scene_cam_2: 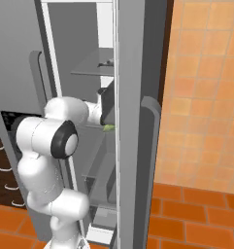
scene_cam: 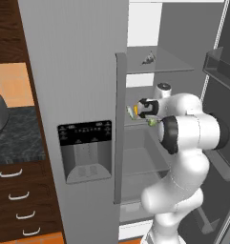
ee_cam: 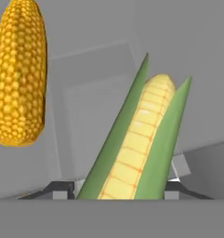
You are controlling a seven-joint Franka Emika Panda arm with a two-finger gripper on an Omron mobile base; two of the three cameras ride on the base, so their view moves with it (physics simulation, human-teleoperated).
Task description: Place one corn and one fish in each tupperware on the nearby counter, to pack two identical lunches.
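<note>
fingers point(ee_cam: 122, 193) were seen pinching husked corn point(ee_cam: 136, 148) in fridge point(scene_cam: 78, 71) | risk: ear slipped during withdrawal, or second corn point(ee_cam: 19, 74) was knocked

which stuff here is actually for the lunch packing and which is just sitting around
For the job:
- husked corn, between the gripper fingertips
- bare corn, beside it
- fish, upper fridge shelf
- counter

Just there:
- fridge door
- water dispenser
- drawers
</note>
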